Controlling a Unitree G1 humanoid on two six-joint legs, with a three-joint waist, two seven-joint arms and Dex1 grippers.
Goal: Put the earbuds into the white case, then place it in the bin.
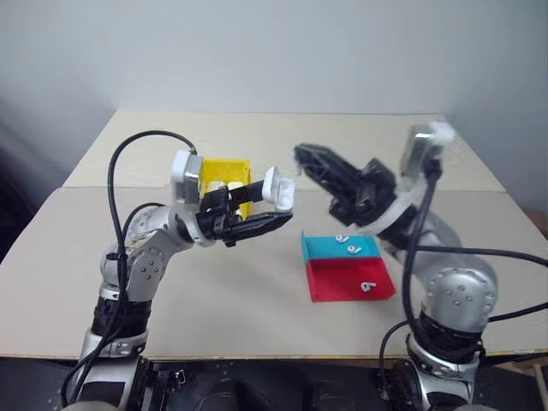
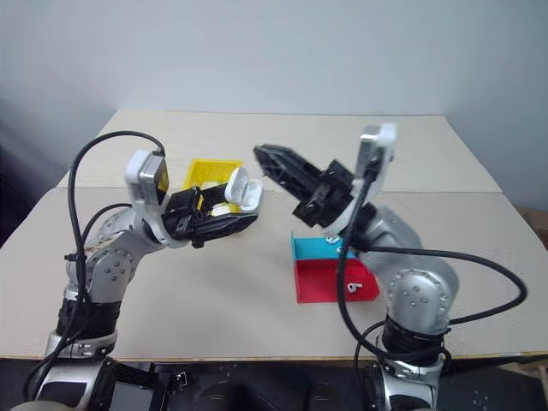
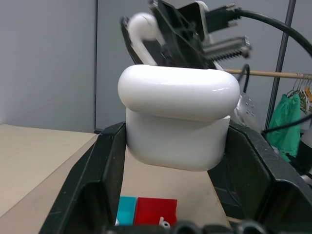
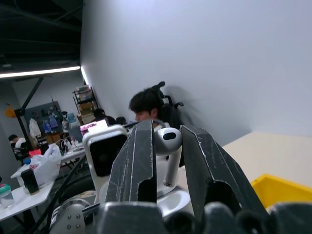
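Note:
My left gripper (image 1: 272, 210) is shut on the white case (image 1: 279, 189), holding it up above the table; its lid looks swung open. The same case (image 3: 178, 117) sits between my left fingers (image 3: 105, 165). Just to its right, my right gripper (image 1: 305, 157) points at the case and is shut on one of the earbuds (image 4: 168, 146), which hangs close above the case (image 3: 144, 29). Three more earbuds (image 1: 353, 250) lie on the red and teal tray (image 1: 334, 278). The yellow bin (image 1: 229, 168) stands behind my left gripper.
Two more white cases (image 1: 216, 185) lie inside the bin. The tray sits on the tan table (image 1: 248, 291) in front of my right arm. The right wrist view shows a person (image 4: 146, 105) seated in the room behind.

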